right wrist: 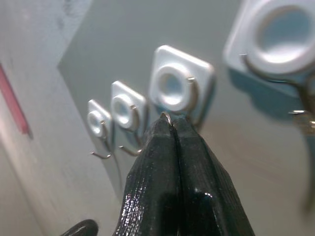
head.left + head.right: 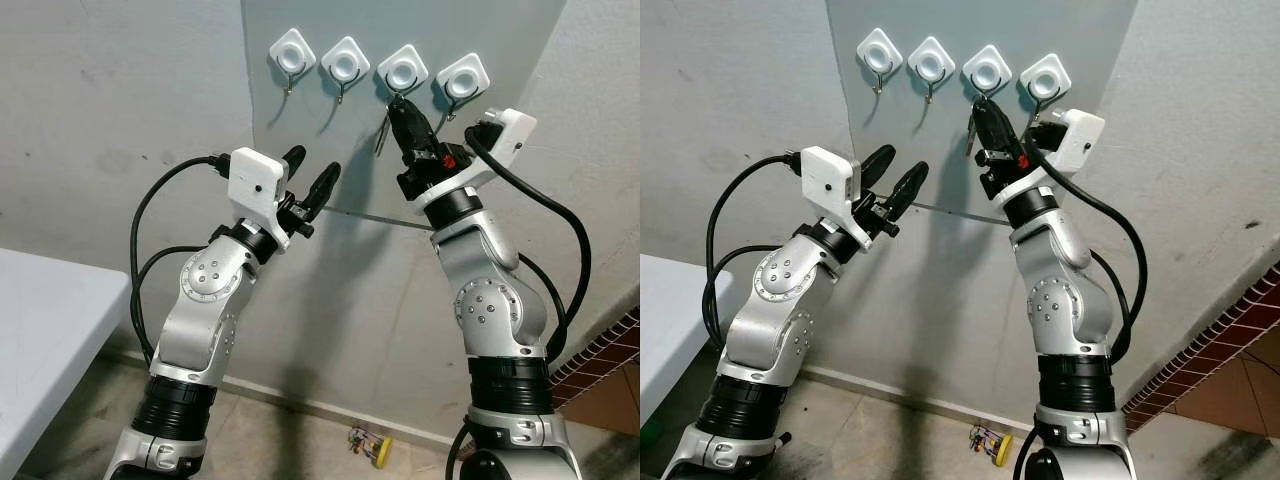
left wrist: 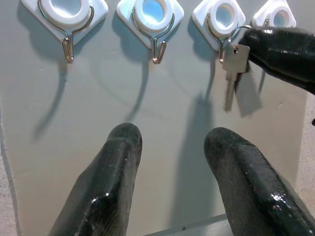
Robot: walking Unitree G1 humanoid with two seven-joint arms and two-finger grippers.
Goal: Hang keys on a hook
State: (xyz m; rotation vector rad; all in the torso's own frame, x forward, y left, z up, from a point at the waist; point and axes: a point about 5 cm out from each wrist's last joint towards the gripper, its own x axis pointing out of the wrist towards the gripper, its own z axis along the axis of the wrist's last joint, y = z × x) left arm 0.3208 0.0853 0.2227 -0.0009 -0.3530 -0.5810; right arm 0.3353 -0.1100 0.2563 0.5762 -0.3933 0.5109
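**Key held at third hook; left arm raised, not engaged**

On the far left stands a white table, its corner just in view. The left gripper is lifted before the grey wall panel, below the hooks and well apart from them; its two long black fingers are spread with a clear gap and nothing between them.

Across the panel run four white diamond-shaped adhesive hooks with wire loops. The first two, counting from the left, are bare. At the third hook the right gripper is raised with its fingertips directly under the wire. Its fingers are pressed together, pinching a thin metal key ring, as seen in the right wrist view. That view does not show the silver key; the left wrist view does, with the key dangling blade-down beside the third hook's wire, its ring at the wire and the right fingers against it. Whether the ring sits over the wire cannot be told.

On the floor, by the wall between the arms, lies a small yellow-wheeled toy
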